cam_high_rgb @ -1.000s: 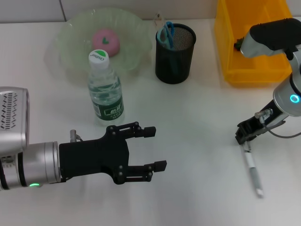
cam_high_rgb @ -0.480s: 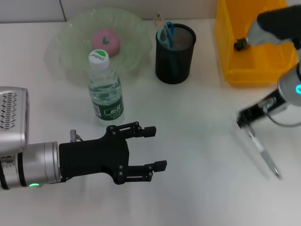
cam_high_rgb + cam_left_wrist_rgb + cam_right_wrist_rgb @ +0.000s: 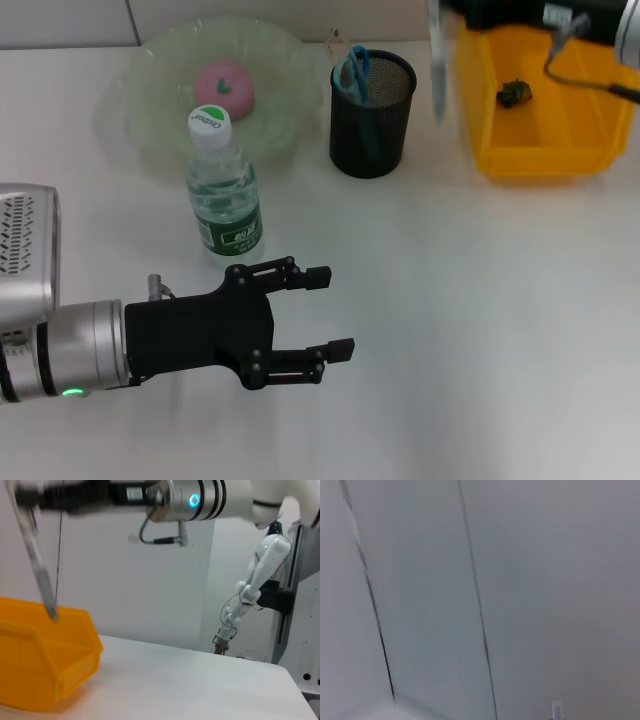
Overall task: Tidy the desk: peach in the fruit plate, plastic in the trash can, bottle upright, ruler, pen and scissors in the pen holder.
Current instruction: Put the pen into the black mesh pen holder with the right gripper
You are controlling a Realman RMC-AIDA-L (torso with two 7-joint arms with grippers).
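The right tool (image 3: 470, 12) sits at the far edge of the head view, closed on a pen (image 3: 437, 65) that hangs down, blurred, between the black mesh pen holder (image 3: 372, 115) and the yellow trash can (image 3: 535, 95), just beside both. Blue-handled scissors (image 3: 353, 72) stand in the holder. The left tool (image 3: 325, 315) hovers low over the white counter (image 3: 450, 300) with fingers spread apart, holding nothing. An upright bottle (image 3: 222, 190) stands just beyond it, with the peach (image 3: 225, 85) in the green fruit plate (image 3: 150, 90) behind.
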